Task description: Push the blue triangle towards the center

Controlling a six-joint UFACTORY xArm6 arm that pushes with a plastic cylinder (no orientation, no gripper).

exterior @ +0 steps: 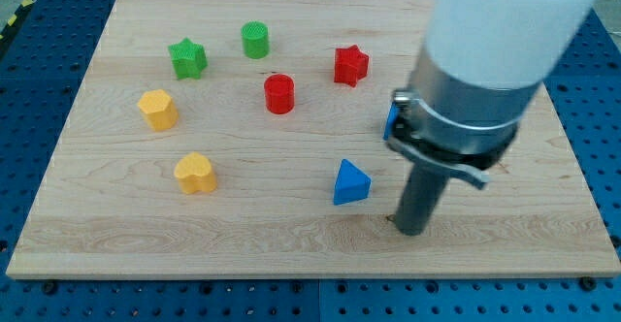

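Observation:
The blue triangle (350,182) lies on the wooden board (116,235), right of centre and toward the view's bottom. My tip (409,232) rests on the board just to the right of it and slightly lower, a short gap apart. The arm's thick body hides much of the board's right side. A second blue block (393,120) peeks out from behind the arm; its shape cannot be made out.
A red star (350,65) and a red cylinder (279,93) sit above the triangle. A green star (187,58) and a green cylinder (255,40) are at upper left. Two yellow blocks (158,109) (195,173) lie at left.

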